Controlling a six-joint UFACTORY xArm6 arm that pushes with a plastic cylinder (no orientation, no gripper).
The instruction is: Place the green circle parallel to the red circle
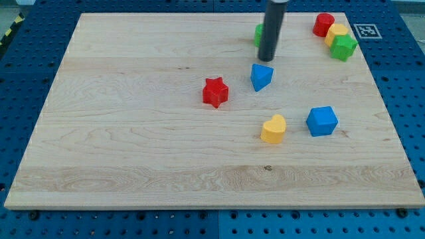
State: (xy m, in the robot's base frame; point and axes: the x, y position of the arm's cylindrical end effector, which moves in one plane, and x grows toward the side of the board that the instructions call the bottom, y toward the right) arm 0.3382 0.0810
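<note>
The green circle [258, 34] is near the view's top, mostly hidden behind my dark rod; only its left edge shows. The red circle [323, 24] sits at the view's top right corner of the board. My tip [267, 59] is just below the green circle and just above the blue triangle [261, 76], with a small gap to the triangle.
A yellow block [336, 33] and a green star [344, 47] touch in a row below and right of the red circle. A red star [215, 91], a yellow heart [273, 129] and a blue block [322, 121] lie mid-board. The wooden board [133, 133] rests on a blue pegboard.
</note>
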